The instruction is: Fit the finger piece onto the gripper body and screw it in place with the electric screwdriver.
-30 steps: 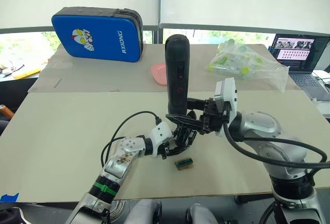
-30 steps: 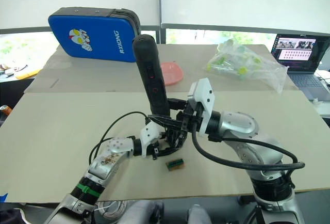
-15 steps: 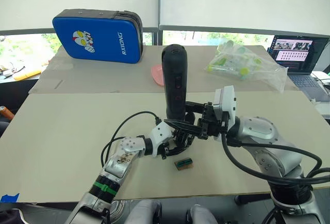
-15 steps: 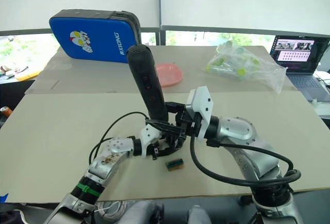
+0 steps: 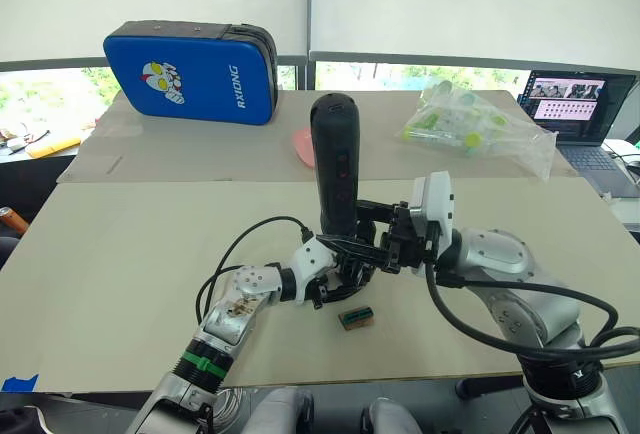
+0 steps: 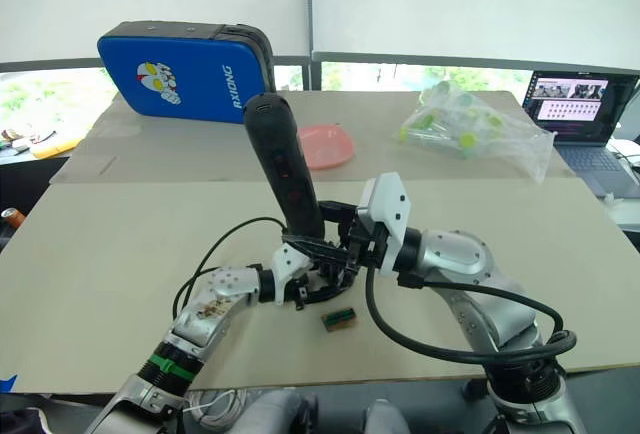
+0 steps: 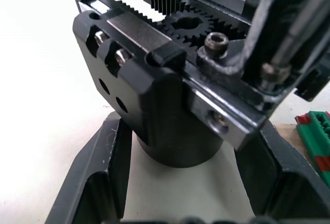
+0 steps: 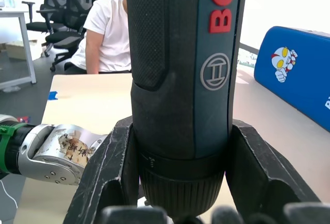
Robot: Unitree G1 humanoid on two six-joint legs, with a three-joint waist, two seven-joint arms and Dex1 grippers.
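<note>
We take the gripper body [image 7: 170, 105], a black blocky mechanism with exposed gear teeth and screw heads, as our landmark; it sits on the beige table [image 5: 130, 244], near the table's front edge. Our left gripper [image 5: 335, 272] has its two black fingers [image 7: 100, 177] closed against the round base of the gripper body, one on either side, so the body is clamped between them. Directly above the gripper body stands the electric screwdriver [image 5: 335, 169], a thick black cylinder nearly upright and leaning slightly toward our left, its lower end pointing down at the body. Our right gripper [image 5: 372, 239] reaches in from the right of the gripper body and grips the screwdriver low on its barrel, its fingers [image 8: 111, 170] pressed to both sides of the tool. We cannot tell whether the bit touches the body, and we cannot make out the finger piece.

Just in front of the gripper body, toward us, lies a small green-and-brown block [image 5: 357, 317]. Well behind the gripper body stand a blue case [image 5: 190, 71], a pink dish [image 6: 328, 144] and a clear plastic bag [image 5: 475, 124]; far behind and to its right is an open laptop [image 5: 578, 104].
</note>
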